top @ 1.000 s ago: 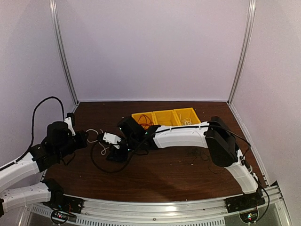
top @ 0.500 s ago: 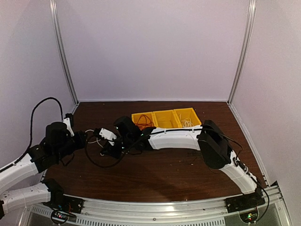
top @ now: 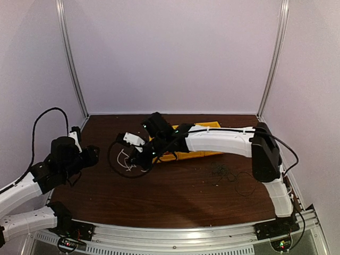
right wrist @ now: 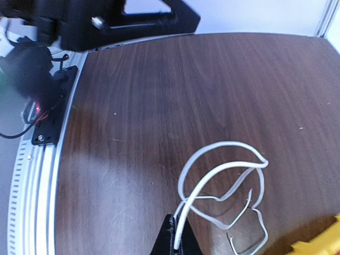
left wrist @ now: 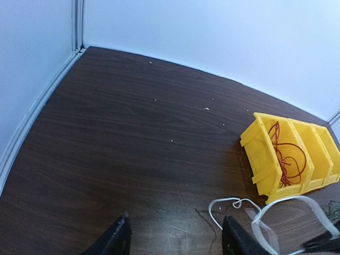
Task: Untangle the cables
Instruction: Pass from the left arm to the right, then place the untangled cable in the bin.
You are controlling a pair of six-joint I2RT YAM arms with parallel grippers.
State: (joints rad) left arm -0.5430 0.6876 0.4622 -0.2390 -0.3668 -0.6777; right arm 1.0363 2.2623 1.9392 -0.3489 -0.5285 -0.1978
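Observation:
A white cable curls in loops over the brown table, and my right gripper is shut on one end of it. From above, that gripper reaches across to the table's left half with the white cable hanging by it and a thin black cable looping around. My left gripper stands open and holds nothing; the white cable lies just right of it. A red cable rests inside the yellow bin. A dark clump of cables lies at centre right.
The yellow three-part bin stands behind the right forearm, partly hidden by it. My left gripper sits near the left wall. The left arm's body fills the top of the right wrist view. White walls close in the table.
My left gripper has opened and drawn back left. My right gripper has shut on the white cable and risen with it, near the bin.

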